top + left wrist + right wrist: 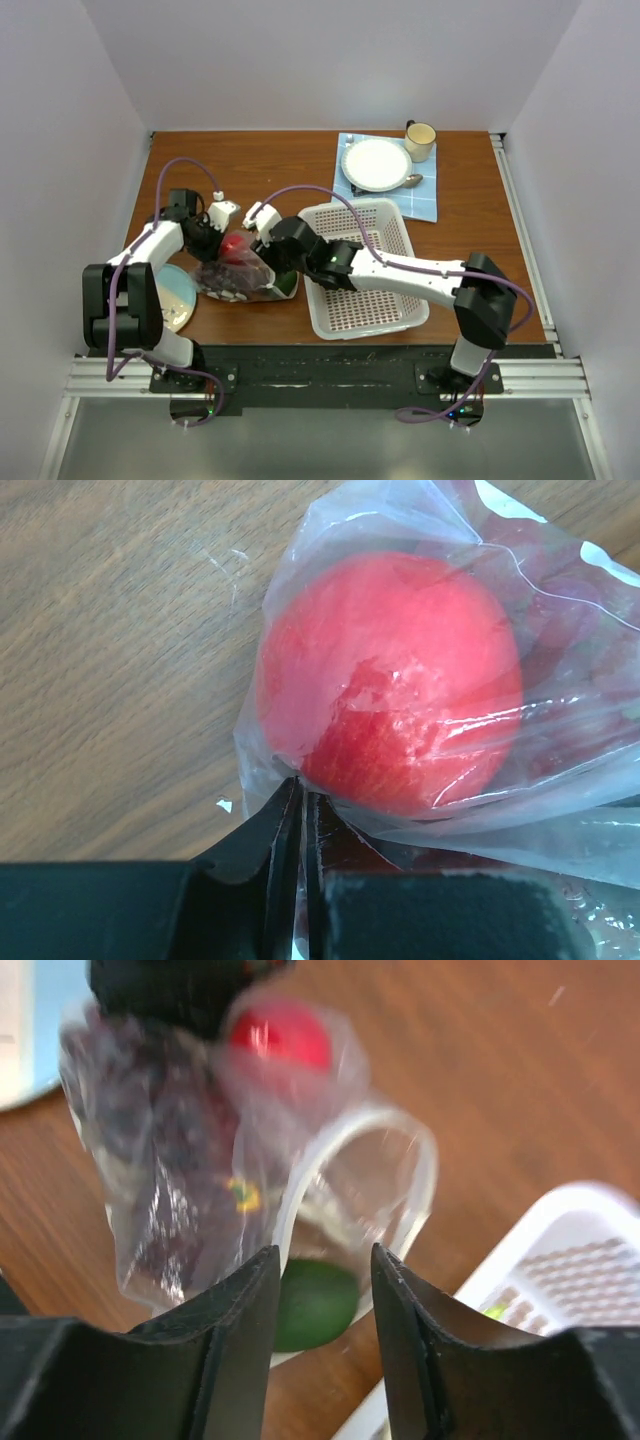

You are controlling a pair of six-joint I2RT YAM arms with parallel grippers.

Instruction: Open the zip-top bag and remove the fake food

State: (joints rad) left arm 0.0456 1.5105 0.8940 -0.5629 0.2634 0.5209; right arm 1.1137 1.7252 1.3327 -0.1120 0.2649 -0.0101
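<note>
The zip-top bag (232, 275) lies left of centre, with its mouth open as a white loop (360, 1190). A red ball-like fruit (390, 680) sits inside it, also seen from above (235, 247). Dark pieces show through the plastic (160, 1170). A dark green piece (315, 1305) lies at the bag's mouth, also seen from above (288, 285). My left gripper (302, 792) is shut on a fold of the bag's film beside the red fruit. My right gripper (325, 1260) is open, its jaws either side of the green piece and the mouth's rim.
A white perforated basket (365, 265) stands right of the bag, under my right arm. A pale blue plate (178, 295) lies at the near left. At the back, a blue cloth (425, 205) holds a white plate (377, 163), a spoon and a cup (420, 140).
</note>
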